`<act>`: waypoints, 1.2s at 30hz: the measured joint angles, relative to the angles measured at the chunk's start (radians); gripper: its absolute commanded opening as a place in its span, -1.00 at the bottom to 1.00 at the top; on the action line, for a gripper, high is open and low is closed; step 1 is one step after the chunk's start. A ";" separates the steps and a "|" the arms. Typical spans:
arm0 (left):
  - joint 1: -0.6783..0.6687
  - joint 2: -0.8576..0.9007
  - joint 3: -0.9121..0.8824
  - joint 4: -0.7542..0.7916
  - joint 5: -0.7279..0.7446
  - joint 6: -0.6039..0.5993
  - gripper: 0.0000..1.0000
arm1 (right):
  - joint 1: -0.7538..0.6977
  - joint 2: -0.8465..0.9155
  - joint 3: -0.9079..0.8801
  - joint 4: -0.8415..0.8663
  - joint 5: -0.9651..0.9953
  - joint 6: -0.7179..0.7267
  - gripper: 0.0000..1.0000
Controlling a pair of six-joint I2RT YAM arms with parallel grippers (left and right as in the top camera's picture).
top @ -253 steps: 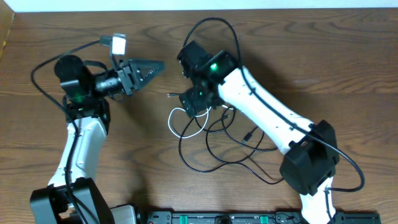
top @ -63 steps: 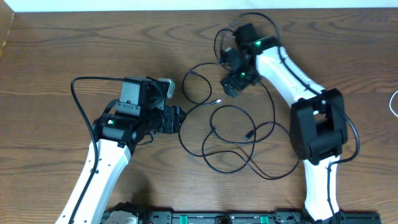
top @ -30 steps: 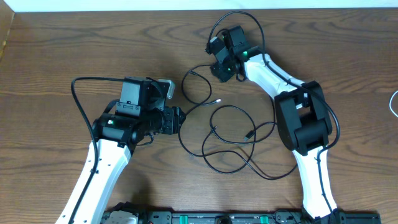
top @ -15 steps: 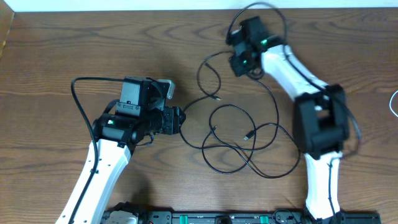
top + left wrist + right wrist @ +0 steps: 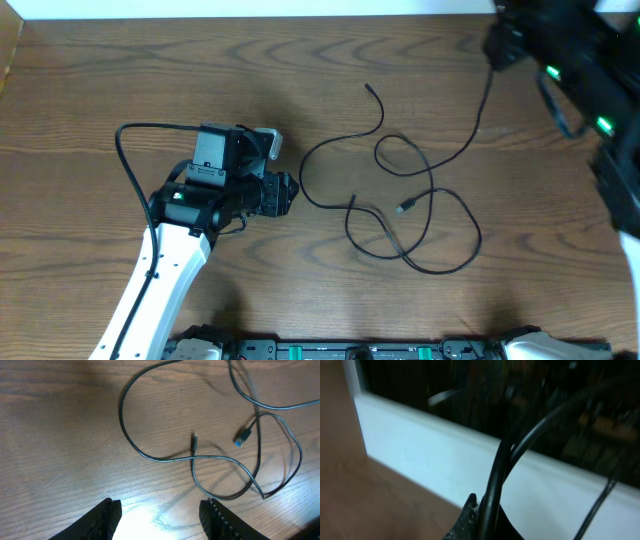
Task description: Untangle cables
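Note:
A thin black cable (image 5: pixel 400 160) lies in loose loops on the wooden table (image 5: pixel 200 60), one free end at the far middle (image 5: pixel 367 88). One strand climbs to the top right, where my blurred right gripper (image 5: pixel 500 42) is raised. In the right wrist view that gripper (image 5: pixel 480 505) is shut on the black cable (image 5: pixel 495 480). My left gripper (image 5: pixel 290 193) stands open left of the loops, apart from them. In the left wrist view its fingers (image 5: pixel 107 520) frame bare wood, and the cable (image 5: pixel 150 455) with a small plug end (image 5: pixel 194 437) and a blue-tipped plug (image 5: pixel 242 438) lies ahead.
The right arm (image 5: pixel 580 70) fills the top right corner, blurred. The left arm's own thick black lead (image 5: pixel 125 160) arcs at the left. A white wall (image 5: pixel 420 445) runs beyond the table's far edge. A black rail (image 5: pixel 350 350) lines the front edge.
My right gripper has shut on the black cable and swung up and right with it. The loops have been drawn out to the right. The left arm has come down and its gripper has opened.

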 measured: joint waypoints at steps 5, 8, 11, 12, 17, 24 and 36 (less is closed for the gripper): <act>0.000 0.009 0.000 0.000 0.000 0.003 0.11 | 0.000 -0.075 -0.005 0.069 0.000 0.000 -0.98; 0.000 0.021 0.000 0.000 0.000 0.003 0.11 | 0.000 -0.108 -0.009 0.110 0.010 0.000 -0.98; 0.000 0.031 0.000 0.000 0.000 0.003 0.11 | 0.000 -0.145 -0.009 0.124 0.051 0.000 -0.98; 0.000 0.033 0.000 0.000 0.000 0.003 0.11 | 0.000 -0.155 -0.009 0.123 0.068 0.000 -0.98; 0.000 0.035 0.000 0.000 0.000 0.003 0.11 | 0.000 -0.174 -0.009 0.118 0.247 -0.004 -0.97; 0.000 0.035 0.000 -0.001 0.002 0.016 0.11 | 0.000 -0.159 -0.014 0.237 0.644 -0.110 -0.98; -0.153 0.140 0.000 -0.088 0.275 0.399 0.49 | 0.000 -0.159 -0.013 0.122 0.793 -0.154 -0.98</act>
